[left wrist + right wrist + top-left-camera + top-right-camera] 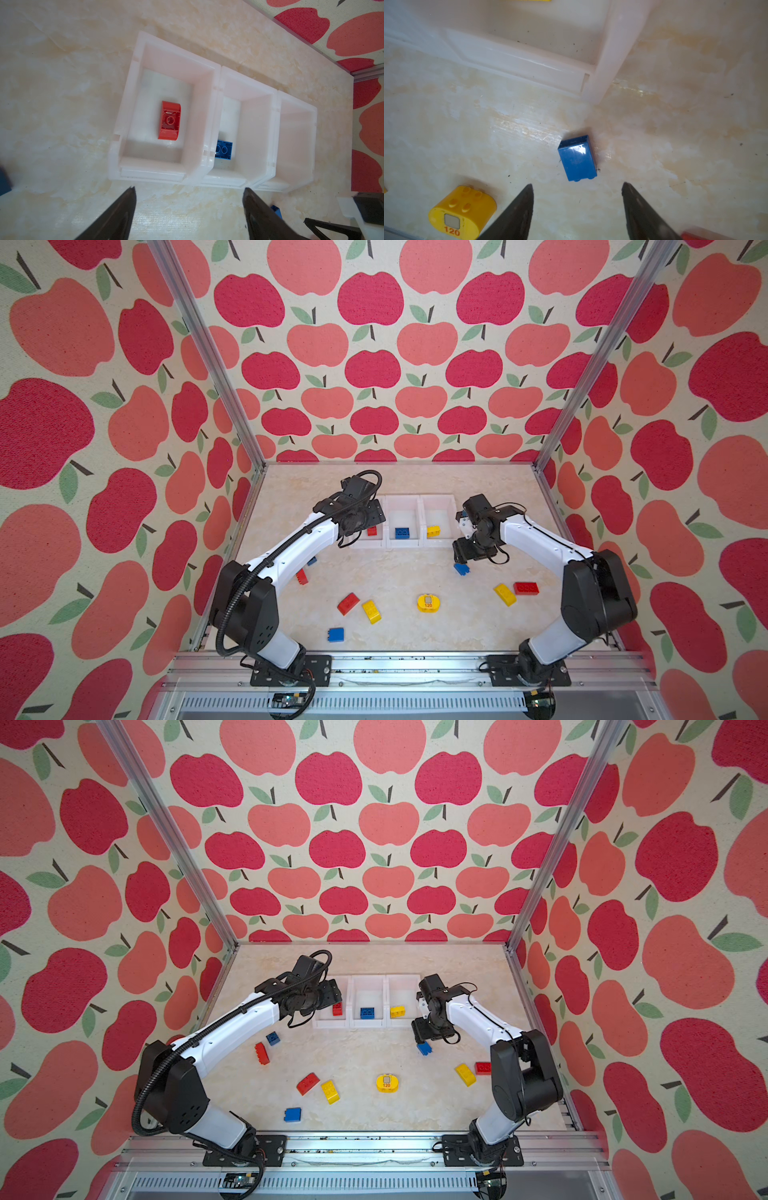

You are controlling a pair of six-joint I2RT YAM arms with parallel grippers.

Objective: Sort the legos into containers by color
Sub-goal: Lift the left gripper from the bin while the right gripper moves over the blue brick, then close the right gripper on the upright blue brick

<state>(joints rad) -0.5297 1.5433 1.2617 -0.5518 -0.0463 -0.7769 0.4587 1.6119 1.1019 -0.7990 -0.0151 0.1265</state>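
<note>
Blue brick (pixel 577 160) lies just ahead of the spread, empty right end effector (pixel 576 184), long axis pointing back between its jaws

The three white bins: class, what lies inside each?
The left bin holds one red brick, the middle bin one blue brick, the right bin one yellow brick. In both top views the left arm covers part of the left bin; the left wrist view shows nothing more there.

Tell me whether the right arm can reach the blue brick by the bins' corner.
Probably yes: the right claw is open just short of the blue brick, bare table around it, the bin apart.
</note>
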